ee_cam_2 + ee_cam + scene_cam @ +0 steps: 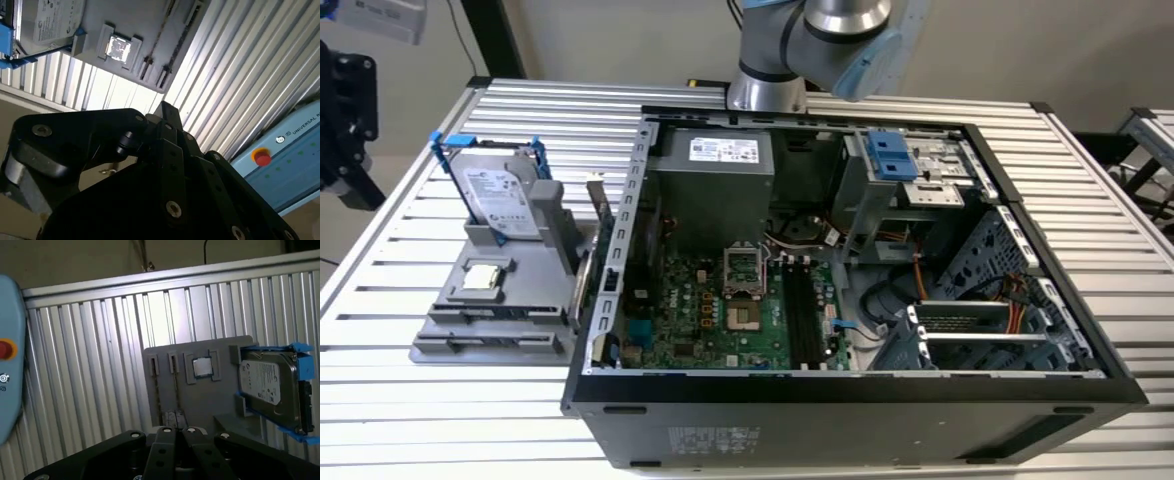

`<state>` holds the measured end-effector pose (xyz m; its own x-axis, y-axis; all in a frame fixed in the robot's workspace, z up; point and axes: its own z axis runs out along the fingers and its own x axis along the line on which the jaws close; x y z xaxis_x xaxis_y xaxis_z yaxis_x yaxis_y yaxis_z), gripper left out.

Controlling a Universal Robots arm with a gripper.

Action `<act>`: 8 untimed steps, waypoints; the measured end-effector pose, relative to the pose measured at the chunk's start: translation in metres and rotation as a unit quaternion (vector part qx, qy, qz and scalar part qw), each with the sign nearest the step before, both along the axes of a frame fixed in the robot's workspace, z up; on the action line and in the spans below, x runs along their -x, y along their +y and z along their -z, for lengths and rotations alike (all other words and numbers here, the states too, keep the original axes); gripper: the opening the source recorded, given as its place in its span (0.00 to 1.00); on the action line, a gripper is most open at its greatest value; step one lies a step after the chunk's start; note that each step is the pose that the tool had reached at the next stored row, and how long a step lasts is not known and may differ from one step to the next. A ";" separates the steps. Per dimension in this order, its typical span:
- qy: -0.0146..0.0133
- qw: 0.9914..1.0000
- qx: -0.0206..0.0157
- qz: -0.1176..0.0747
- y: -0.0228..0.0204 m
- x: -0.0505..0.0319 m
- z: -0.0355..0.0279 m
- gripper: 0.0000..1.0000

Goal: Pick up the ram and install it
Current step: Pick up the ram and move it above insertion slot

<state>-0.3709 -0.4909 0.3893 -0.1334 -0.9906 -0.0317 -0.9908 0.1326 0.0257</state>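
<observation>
At the exterior view's left, on a bench of ribbed aluminium slats, we find a grey holder. A silver hard drive in a blue frame stands at its far end, and a small square processor chip lies flat nearer the middle. The ram stands on edge in a narrow slot across the holder's near end, to the left of the open computer case. In the first wrist view we see it edge-on as a thin line.

The case fills the centre and right of the exterior frame. Its motherboard is exposed, with long black memory slots beside the processor socket.

The arm comes in at the top centre of that frame, behind the case. In both wrist views the black tool is drawn together to a point, closed on nothing, and hangs well apart from the holder, which lies beyond its tip.

The slats gleam under overhead light. A pale blue pendant with a red button rests on the bench. Past the bench edge are a plain beige floor and wall, with dark equipment at the upper left of the exterior frame.
</observation>
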 end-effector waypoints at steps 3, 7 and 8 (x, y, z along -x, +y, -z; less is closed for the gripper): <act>-0.001 1.000 0.000 -0.027 -0.0001 -0.0001 0.0010 0.00; -0.001 0.998 0.000 -0.060 -0.0001 0.0000 0.0014 0.00; -0.001 0.998 0.000 -0.061 -0.0001 0.0001 0.0014 0.00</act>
